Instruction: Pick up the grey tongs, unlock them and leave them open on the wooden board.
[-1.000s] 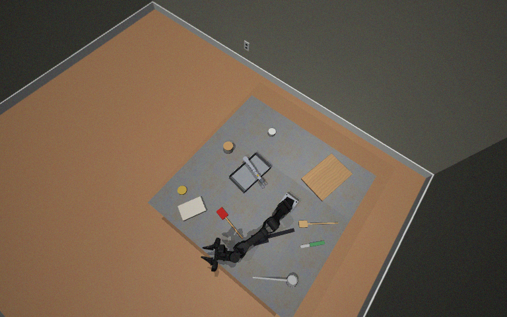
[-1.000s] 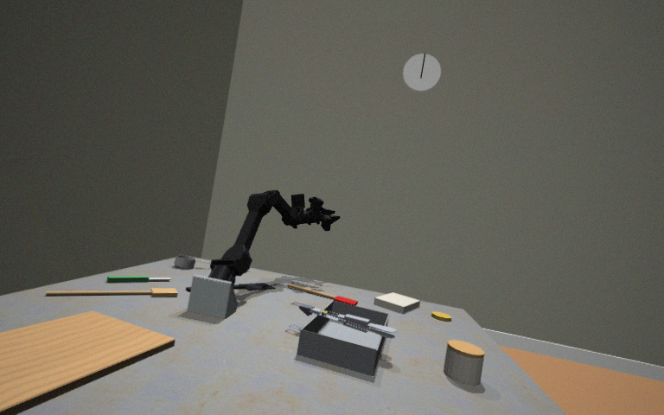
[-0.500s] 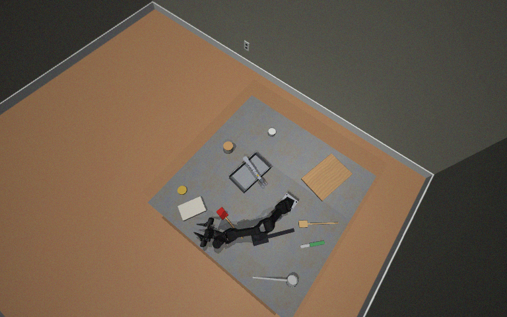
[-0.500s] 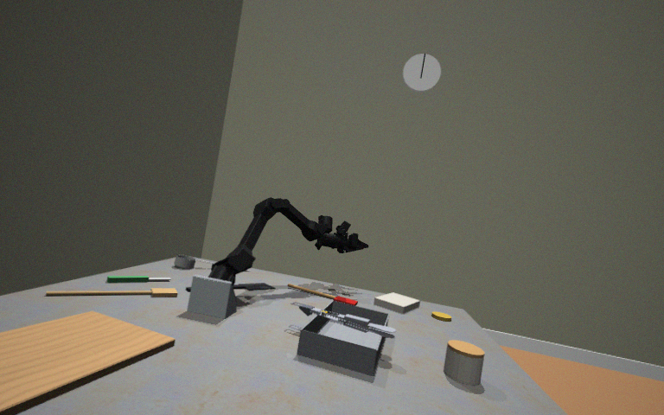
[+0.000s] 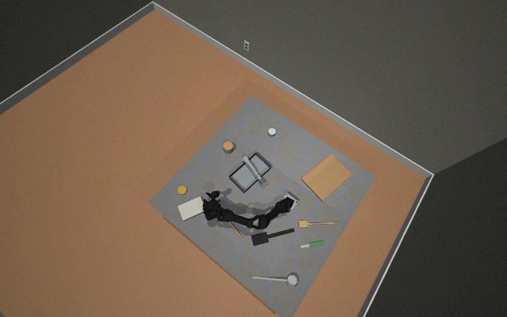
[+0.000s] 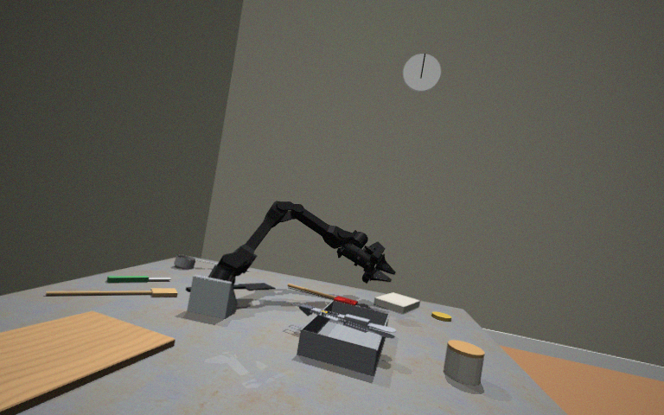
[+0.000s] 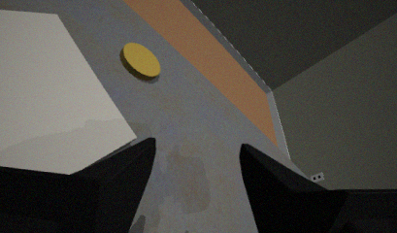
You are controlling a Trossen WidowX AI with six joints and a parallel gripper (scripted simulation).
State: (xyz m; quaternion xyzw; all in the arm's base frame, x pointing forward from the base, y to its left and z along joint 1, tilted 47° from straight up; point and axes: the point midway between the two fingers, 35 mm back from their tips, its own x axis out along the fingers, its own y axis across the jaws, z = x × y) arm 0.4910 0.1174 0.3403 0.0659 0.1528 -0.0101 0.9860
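Note:
The grey tongs lie across the roasting tin, both ends past its rims. Their arms look close together; a small yellow part shows near one end. The wooden board lies flat, with nothing on it, on the other side of the arm base from the white block. My gripper is partly open and empty, in the air near the white block, away from the tongs and tilted downward in the exterior view. The tongs, tin and board are out of the wrist view.
A white block and yellow disc lie near the gripper. A jar stands beside the tin. A red-headed spatula lies under the arm; a black spatula lies near the arm.

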